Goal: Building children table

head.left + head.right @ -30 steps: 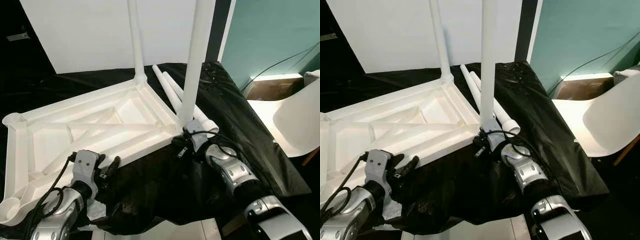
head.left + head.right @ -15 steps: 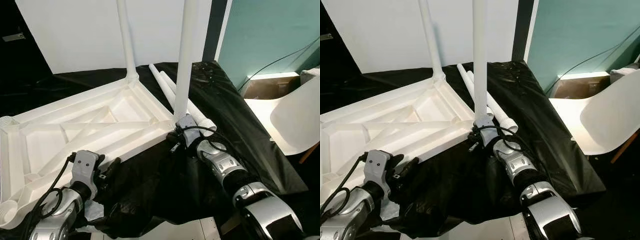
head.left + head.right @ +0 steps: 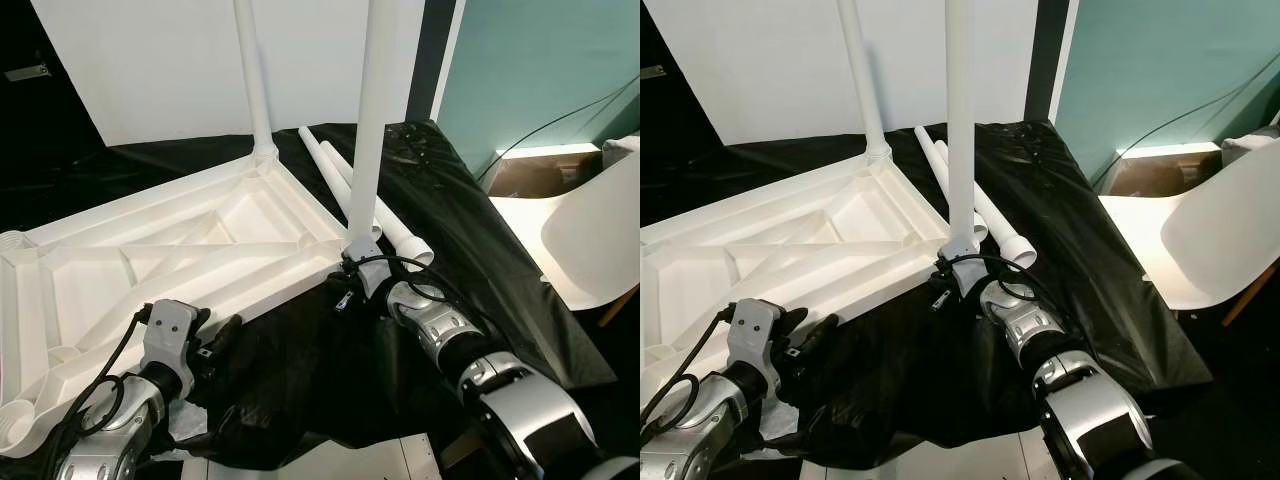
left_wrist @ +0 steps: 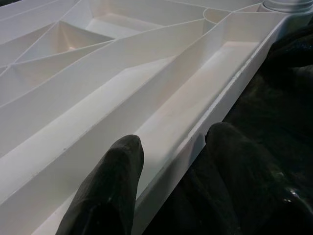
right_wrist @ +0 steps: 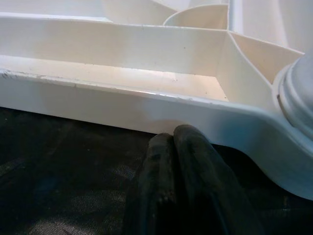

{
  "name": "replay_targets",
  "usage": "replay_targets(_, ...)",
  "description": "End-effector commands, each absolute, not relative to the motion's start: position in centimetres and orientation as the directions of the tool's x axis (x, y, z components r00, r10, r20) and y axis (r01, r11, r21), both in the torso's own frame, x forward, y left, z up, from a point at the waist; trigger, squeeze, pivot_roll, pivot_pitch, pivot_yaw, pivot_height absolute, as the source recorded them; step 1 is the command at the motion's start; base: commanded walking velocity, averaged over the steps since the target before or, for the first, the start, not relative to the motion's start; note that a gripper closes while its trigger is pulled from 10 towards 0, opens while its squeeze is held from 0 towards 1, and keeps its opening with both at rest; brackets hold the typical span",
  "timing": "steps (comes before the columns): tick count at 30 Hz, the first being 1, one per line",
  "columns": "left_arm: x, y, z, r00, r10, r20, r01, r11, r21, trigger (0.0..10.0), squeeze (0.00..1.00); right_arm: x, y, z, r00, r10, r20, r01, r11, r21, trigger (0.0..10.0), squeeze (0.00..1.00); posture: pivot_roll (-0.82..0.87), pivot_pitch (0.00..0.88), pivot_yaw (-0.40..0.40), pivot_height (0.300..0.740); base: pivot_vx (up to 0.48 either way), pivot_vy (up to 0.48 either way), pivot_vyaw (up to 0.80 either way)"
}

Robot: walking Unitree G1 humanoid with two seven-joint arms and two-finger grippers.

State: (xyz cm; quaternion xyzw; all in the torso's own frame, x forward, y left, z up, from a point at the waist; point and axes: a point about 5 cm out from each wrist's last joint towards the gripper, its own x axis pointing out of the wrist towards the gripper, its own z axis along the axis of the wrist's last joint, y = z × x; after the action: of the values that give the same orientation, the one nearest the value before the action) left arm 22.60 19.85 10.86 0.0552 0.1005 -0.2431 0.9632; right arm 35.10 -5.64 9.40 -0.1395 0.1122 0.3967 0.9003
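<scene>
Left fingers (image 4: pixel 112 186) straddle tabletop (image 3: pixel 180 250) rim; right fingers (image 5: pixel 176 181) closed beside corner.

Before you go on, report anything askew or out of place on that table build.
The upside-down tabletop lies on rumpled black sheeting, two legs standing in its corner sockets. Two loose legs lie beside it, not yet fitted. The nearer fitted leg seems to lean slightly. No damage visible.

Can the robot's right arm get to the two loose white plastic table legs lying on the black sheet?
Probably yes. The right gripper sits at the white tabletop's corner, with the loose white legs lying just beyond; only the upright fitted leg stands beside that path.
</scene>
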Motion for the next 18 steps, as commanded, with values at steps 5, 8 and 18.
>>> replay_targets(5,21.8,18.6,9.7,0.787,-0.554,-0.272,0.569,0.822,-0.027,10.0,0.00,35.6,-4.0,11.1,0.635,0.727,-0.261,-0.772,0.608,-0.186,10.0,0.00,0.06,0.000,-0.005,0.740,0.000,0.000,0.00)
replay_targets(8,21.2,18.2,9.6,0.747,-0.603,-0.279,0.607,0.790,-0.081,10.0,0.00,36.0,-3.8,11.9,0.638,0.732,-0.239,-0.770,0.607,-0.196,10.0,0.00,0.06,0.000,-0.007,0.740,0.000,0.000,0.00)
replay_targets(18,19.9,16.4,9.9,0.597,-0.754,-0.274,0.733,0.651,-0.198,10.0,0.00,35.8,-4.2,11.3,0.671,0.709,-0.215,-0.741,0.645,-0.185,10.0,0.00,0.04,0.000,0.016,0.740,0.000,0.000,0.00)
